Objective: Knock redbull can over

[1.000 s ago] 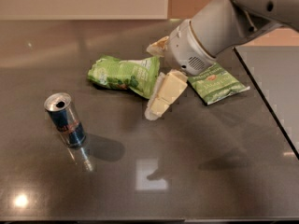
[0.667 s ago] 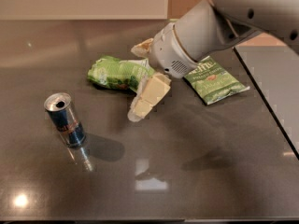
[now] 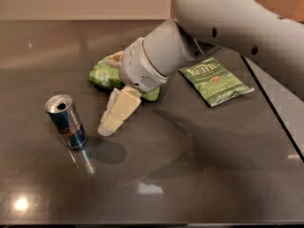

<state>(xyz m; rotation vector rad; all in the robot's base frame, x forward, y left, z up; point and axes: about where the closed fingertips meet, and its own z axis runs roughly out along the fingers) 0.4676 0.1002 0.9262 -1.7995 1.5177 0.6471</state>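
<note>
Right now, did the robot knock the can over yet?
Not yet. Done: the gripper is low over the table, beside the redbull can. In hand: the approach, with a gap showing between them. Left: the push itself, since the can stands upright.

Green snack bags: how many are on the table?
2. A flat bag at right; a crumpled bag partly hidden behind the gripper, which hovers beside the redbull can.

The gripper [image 3: 112, 121], near the redbull can [image 3: 66, 122], hangs from a wrist [image 3: 145, 65] hiding part of the crumpled green bag [image 3: 100, 74].
</note>
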